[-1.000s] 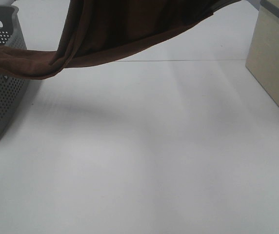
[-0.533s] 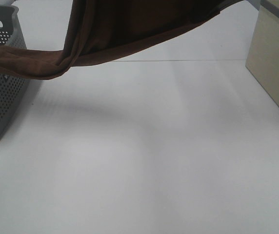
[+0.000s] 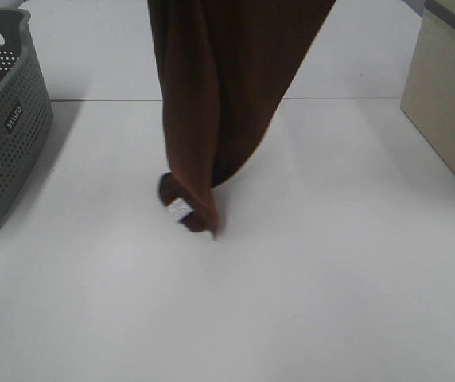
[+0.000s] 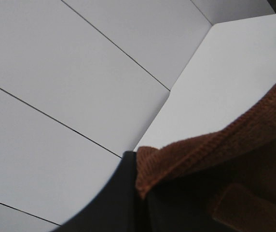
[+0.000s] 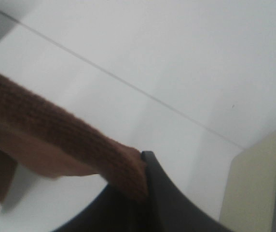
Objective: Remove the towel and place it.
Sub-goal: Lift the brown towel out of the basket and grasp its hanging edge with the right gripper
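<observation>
The dark brown towel (image 3: 219,103) hangs from above the top edge of the exterior view down to the white table, clear of the basket. Its bunched lower end with a small white tag (image 3: 180,208) reaches the tabletop near the middle. Neither gripper shows in the exterior view. In the left wrist view my left gripper (image 4: 139,166) is shut on a ribbed hem of the towel (image 4: 215,154), and one black finger (image 4: 121,198) shows beside the cloth. In the right wrist view my right gripper (image 5: 142,162) is shut on another edge of the towel (image 5: 56,135).
A grey perforated basket (image 3: 9,119) stands at the left edge of the table. A beige box (image 3: 450,95) stands at the right edge. White tabletop (image 3: 331,278) lies around and in front of the hanging towel.
The towel's left end has slid off the basket. The cloth has swung from a wide horizontal drape into a narrow vertical hang, its tagged end now down at the table's middle.
</observation>
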You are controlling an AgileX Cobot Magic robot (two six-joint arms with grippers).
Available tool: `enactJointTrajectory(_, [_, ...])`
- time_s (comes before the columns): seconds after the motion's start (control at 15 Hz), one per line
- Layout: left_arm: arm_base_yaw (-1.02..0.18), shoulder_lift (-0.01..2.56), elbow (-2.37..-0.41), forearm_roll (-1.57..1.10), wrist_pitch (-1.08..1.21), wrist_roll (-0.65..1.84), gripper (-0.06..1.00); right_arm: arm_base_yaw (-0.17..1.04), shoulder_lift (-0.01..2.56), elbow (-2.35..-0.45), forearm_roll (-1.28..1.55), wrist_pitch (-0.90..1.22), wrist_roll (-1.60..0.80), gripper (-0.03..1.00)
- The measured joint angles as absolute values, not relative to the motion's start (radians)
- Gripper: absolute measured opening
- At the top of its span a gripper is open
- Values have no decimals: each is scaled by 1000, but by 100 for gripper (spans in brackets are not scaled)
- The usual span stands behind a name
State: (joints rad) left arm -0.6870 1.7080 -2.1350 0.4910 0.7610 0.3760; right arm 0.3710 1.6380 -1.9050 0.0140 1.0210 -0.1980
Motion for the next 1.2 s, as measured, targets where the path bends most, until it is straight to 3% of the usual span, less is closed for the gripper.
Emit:
enactJointTrajectory(0.4, [-546, 1843, -2135, 421, 503, 359, 0, 371, 1673, -1937, -5, 635, -195, 1])
enactJointTrajectory(0.67, [-442, 1968, -2135, 391, 191, 295, 0, 371, 1800, -2005, -12, 375, -195, 1])
enactJointTrajectory(1.2, [-350, 2088, -2135, 383, -279, 137, 0, 371, 1904, -2086, -13, 145, -195, 1])
